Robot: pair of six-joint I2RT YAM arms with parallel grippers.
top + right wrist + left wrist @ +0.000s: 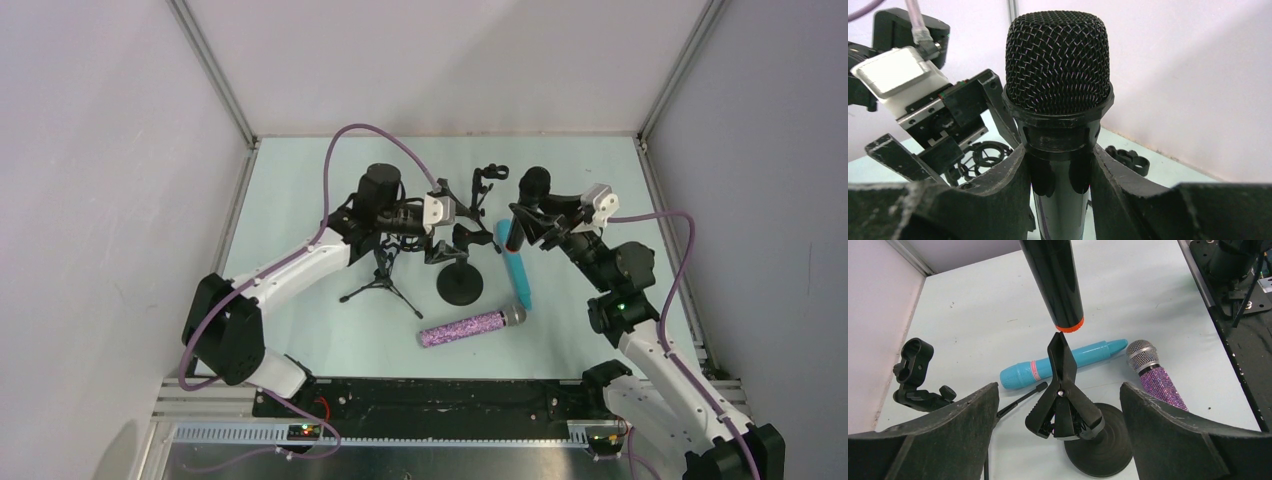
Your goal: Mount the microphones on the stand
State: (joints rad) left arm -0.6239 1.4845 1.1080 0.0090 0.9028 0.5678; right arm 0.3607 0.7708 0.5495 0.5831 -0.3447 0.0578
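Judging from how things lie, the task is in its first placement, and no mic is seated on any stand yet.

The right pincer (1060, 175) is clamped on the black mic (1055, 285) just below its mesh head, holding it roughly upright with the head up. The orange end ring hangs just above the pointed top of the clip (1063, 410) on the round stand (1103, 455). They are close, but the mic is not in the clip. The left pincer (1059, 390) is spread wide, with one finger on each side of the clip and clear of it, holding nothing. It looks placed to steady or work the clip, though that is only my reading.

The blue mic (1068, 362) lies flat on the surface (998, 305) just to the right of the round stand. The purple mic (1158, 380) lies flat beside it, its silver head near the blue mic's narrow end. Neither is attached to anything.

Still to do: seat the black mic in the clip, then mount the blue and purple ones.

Count:
- There are three mics, one held and two lying down.
- There are two stands I can make out, the round stand and a tripod (381, 284), which is partly hidden under the left arm.
- There is one further black holder (489, 178) farther back, and I cannot see what it stands on.
- There are two pincers.
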